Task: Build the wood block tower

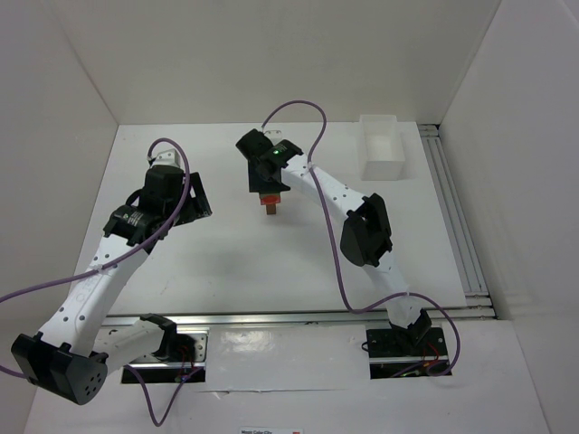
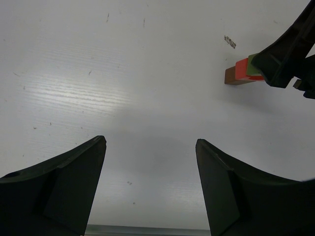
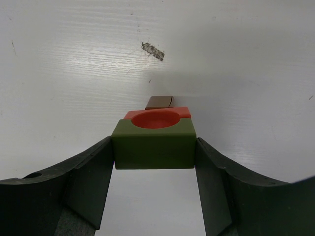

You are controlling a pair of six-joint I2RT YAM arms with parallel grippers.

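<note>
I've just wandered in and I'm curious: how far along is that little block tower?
Done: a red block sits on a brown block. In hand: the right end effector grips the green block, which seems seated on the red one. The left end effector is open and empty. Left: letting go of the green block; no further loose blocks show in these views.

The white desk (image 1: 226,262) carries a brown block (image 2: 230,76) near its middle, with a red block (image 2: 241,69) and a green block (image 3: 152,145) stacked above it. A white bin (image 1: 381,149) sits at the far right corner, and a dark scuff (image 3: 153,50) marks the surface near the blocks.
</note>
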